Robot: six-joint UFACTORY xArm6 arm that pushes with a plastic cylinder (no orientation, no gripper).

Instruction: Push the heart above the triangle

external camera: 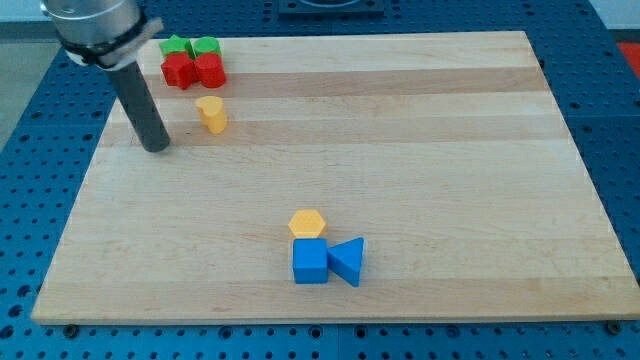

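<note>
A yellow heart block (pixel 211 114) sits near the view's top left of the wooden board. A blue triangle block (pixel 349 261) lies near the view's bottom middle, touching a blue cube (pixel 310 261) on its left. My tip (pixel 156 148) rests on the board a short way to the left of the yellow heart and slightly below it, not touching it. The triangle is far off toward the view's lower right of the tip.
A yellow hexagon (pixel 308 223) sits just above the blue cube. In the top left corner a green star (pixel 176 46), a green block (pixel 205 47), a red block (pixel 180 70) and another red block (pixel 209 70) form a tight cluster. The board's left edge (pixel 75 205) is near the tip.
</note>
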